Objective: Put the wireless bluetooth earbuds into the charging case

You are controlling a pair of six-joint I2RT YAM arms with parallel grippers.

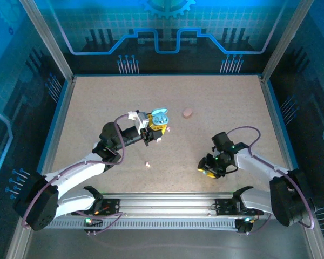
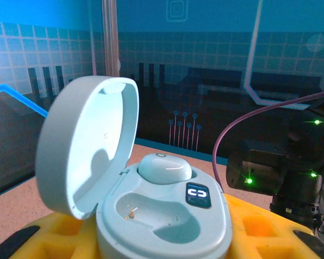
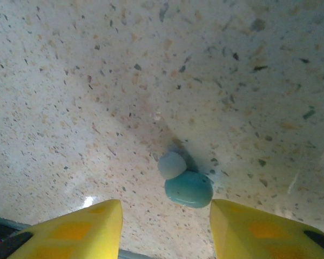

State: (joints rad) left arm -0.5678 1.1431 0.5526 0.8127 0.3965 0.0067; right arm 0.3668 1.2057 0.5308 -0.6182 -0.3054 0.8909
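Observation:
My left gripper (image 1: pixel 153 129) is shut on the pale blue charging case (image 1: pixel 160 117), holding it above the table's middle. In the left wrist view the case (image 2: pixel 167 226) sits between the yellow fingers (image 2: pixel 264 232) with its lid (image 2: pixel 86 151) swung open. One pale earbud (image 2: pixel 164 168) sits in the far socket; the near socket (image 2: pixel 151 213) is empty. My right gripper (image 1: pixel 208 168) points down at the table on the right. In its wrist view a pale blue earbud (image 3: pixel 188 188) lies on the speckled surface, just ahead of the gap between the open yellow fingers (image 3: pixel 75 232), untouched.
A pink pebble-like case (image 1: pixel 188 113) lies on the table to the right of the held case. A tiny white piece (image 1: pixel 147 164) lies near the front middle and another (image 1: pixel 169 129) beside the left gripper. Glass walls and metal posts ring the table (image 1: pixel 97 108).

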